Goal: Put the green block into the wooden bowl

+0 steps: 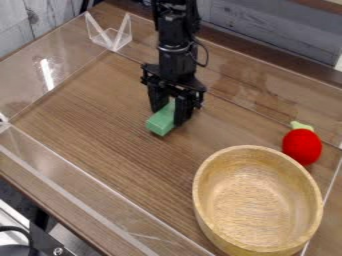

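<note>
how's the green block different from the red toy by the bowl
The green block is flat-sided, boxy and light green; the red toy is rounded and red with a small green top. The green block sits between the fingers of the end effector, which is shut on it, while the red toy lies free near the right edge, just beyond the wooden bowl. Both are small and rest on the wooden table, outside the bowl.

Soft even daylight, faint glare on clear walls (54, 70), slight blur.
</note>
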Robot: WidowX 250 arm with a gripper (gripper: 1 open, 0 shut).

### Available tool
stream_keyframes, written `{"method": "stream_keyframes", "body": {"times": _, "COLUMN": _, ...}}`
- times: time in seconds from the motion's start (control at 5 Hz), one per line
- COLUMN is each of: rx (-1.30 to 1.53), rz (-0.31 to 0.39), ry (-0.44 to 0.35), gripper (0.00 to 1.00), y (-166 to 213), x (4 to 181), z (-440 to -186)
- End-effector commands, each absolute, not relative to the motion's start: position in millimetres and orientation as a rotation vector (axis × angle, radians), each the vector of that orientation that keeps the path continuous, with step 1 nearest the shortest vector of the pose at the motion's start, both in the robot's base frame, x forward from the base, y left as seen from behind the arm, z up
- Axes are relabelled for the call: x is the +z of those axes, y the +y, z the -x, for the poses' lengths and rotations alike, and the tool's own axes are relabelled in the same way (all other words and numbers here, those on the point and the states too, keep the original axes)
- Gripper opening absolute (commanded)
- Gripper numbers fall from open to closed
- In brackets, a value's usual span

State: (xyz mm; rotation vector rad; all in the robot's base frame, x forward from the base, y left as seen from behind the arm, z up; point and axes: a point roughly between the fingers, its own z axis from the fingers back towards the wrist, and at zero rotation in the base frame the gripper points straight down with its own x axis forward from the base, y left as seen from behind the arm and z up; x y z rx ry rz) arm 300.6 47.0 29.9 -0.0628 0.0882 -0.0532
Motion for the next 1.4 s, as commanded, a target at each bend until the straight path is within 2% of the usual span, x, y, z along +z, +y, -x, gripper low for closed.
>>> {"method": "stream_keyframes", "body": {"times": 0.0, "rx": -0.053, "rz": 0.047, "ry": 0.018, "gripper": 0.0, "y": 47.3, "x": 56.2, "z": -314.1}}
{"method": "stream_keyframes", "body": {"times": 0.6, "rx": -0.049, "rz": 0.055, "ry": 0.02, "gripper": 0.0, "y": 45.0, "x": 62.8, "z": -316.2}}
{"method": "stream_keyframes", "body": {"times": 1.2, "rx": -0.05, "rz": 0.073, "ry": -0.01, "gripper": 0.0, "y": 43.5, "x": 74.6, "z": -319.5}}
